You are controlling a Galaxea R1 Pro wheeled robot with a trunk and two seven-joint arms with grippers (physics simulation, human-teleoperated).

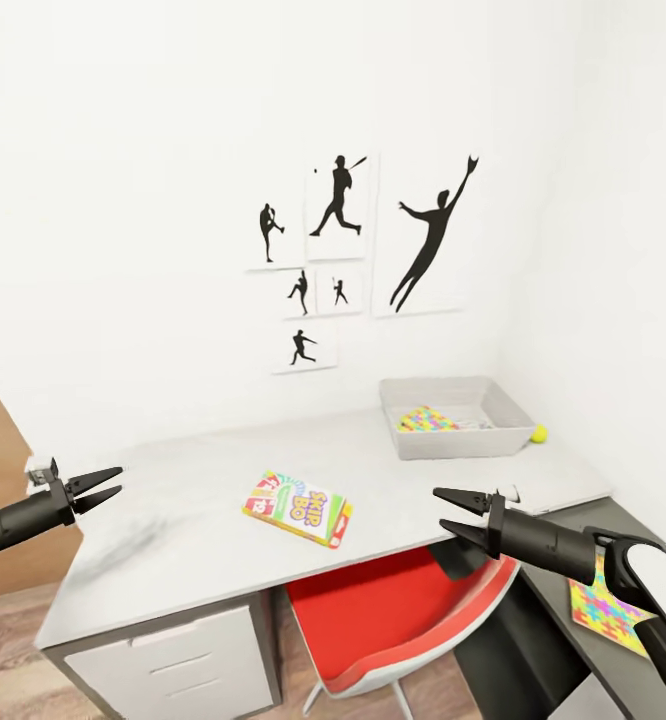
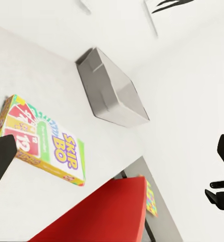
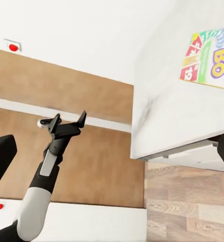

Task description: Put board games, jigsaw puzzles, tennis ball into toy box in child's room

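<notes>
Facing board game (image 1: 298, 507) between our arms | long axis runs left-back to right-front | right gripper (image 1: 451, 515) nearer, left gripper (image 1: 105, 483) farther | both spread, empty

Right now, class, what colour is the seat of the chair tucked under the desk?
Red, with a white underside; the chair shows best in the head view.
</notes>
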